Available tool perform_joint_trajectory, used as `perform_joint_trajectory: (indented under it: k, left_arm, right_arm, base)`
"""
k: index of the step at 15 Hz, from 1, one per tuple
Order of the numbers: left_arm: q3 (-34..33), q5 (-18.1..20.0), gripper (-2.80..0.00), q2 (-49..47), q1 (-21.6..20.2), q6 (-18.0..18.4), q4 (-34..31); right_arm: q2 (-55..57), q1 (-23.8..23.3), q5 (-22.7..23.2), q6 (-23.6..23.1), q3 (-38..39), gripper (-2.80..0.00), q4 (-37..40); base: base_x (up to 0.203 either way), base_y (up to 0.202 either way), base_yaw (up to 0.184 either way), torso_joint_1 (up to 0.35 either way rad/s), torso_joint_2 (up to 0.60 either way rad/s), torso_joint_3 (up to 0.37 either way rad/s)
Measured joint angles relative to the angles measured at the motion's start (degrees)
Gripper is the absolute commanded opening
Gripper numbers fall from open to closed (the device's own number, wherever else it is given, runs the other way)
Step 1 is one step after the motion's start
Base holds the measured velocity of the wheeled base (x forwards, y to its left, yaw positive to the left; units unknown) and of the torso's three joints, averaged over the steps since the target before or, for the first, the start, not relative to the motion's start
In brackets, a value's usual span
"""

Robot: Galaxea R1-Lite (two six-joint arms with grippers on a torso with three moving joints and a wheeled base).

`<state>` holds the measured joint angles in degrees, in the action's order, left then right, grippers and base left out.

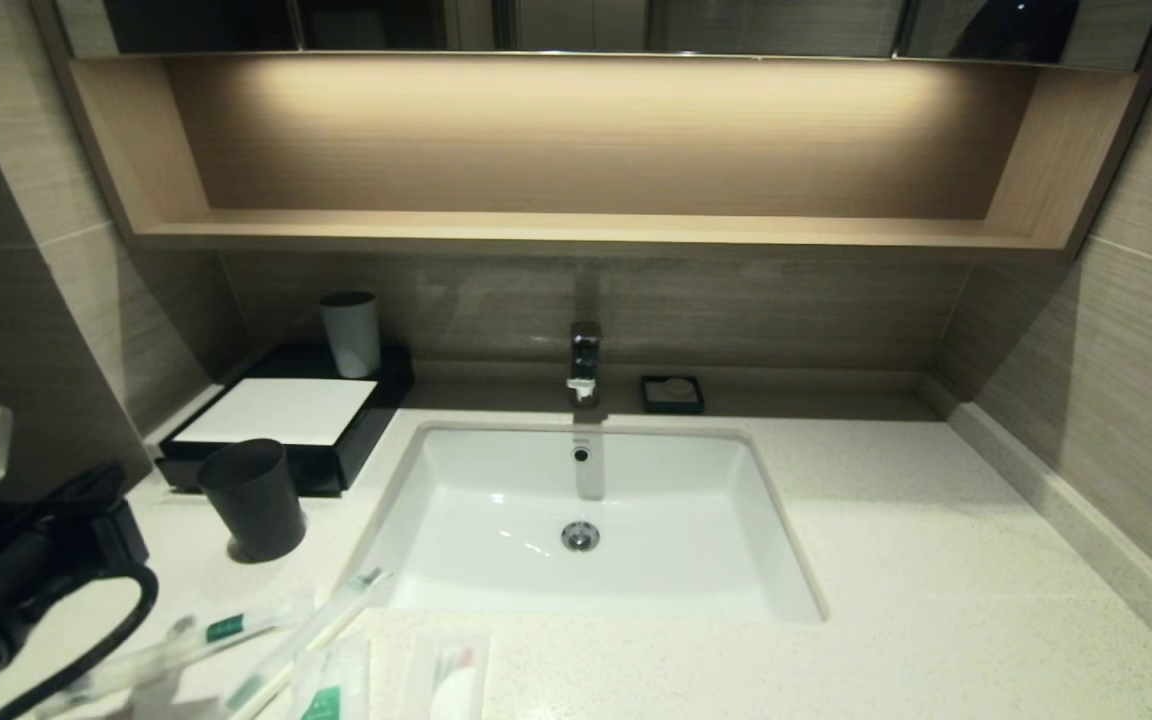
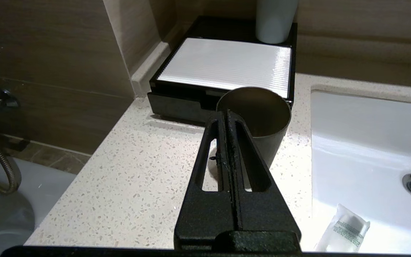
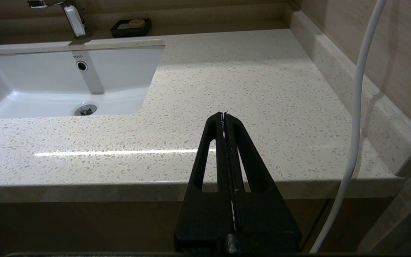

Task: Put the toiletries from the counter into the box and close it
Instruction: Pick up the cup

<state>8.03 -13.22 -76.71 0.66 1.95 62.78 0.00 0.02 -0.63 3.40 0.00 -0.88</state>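
Note:
The black box [image 1: 276,410] with a white top panel stands at the counter's [image 1: 936,560] back left; its drawer front [image 2: 177,107] is pushed in. Two long toothbrush packets [image 1: 226,628] [image 1: 311,625], a green-marked sachet [image 1: 331,685] and a packet with a white round piece [image 1: 451,680] lie on the counter's front edge, left of the sink's middle. My left gripper [image 2: 227,112] is shut and empty, held above the counter just before the black cup [image 2: 262,121]. My right gripper [image 3: 224,115] is shut and empty over the counter's front edge, right of the sink.
A white cup [image 1: 351,333] stands on the box's back. The black cup [image 1: 253,497] stands in front of the box. The white sink [image 1: 586,520], faucet [image 1: 584,360] and a small black soap dish [image 1: 672,393] are in the middle. A white cable [image 3: 355,125] hangs by the right wall.

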Motion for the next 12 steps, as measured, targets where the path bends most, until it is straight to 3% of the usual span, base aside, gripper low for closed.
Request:
perform_joint_trajectory:
  k: [10,11,12]
  left_arm:
    - [-3.1,0.0,-2.80,-10.9,-0.6,0.1,7.8]
    - [-3.3,-0.1,-0.98,-11.6,-0.7,0.2,9.0]
    - [-3.6,-0.1,0.00,-12.2,-0.7,0.2,9.3]
  right_arm:
    - [0.0,0.0,0.0,0.0,0.0,-2.80,0.0]
    - [0.0,0.0,0.0,0.0,0.0,-2.80,0.0]
    - [0.0,0.0,0.0,0.0,0.0,-2.80,0.0]
  base:
    - [0.000,0.000,0.000,0.000,0.00,0.000]
    - [0.000,0.000,0.000,0.000,0.00,0.000]
    - [0.000,0.000,0.000,0.000,0.00,0.000]
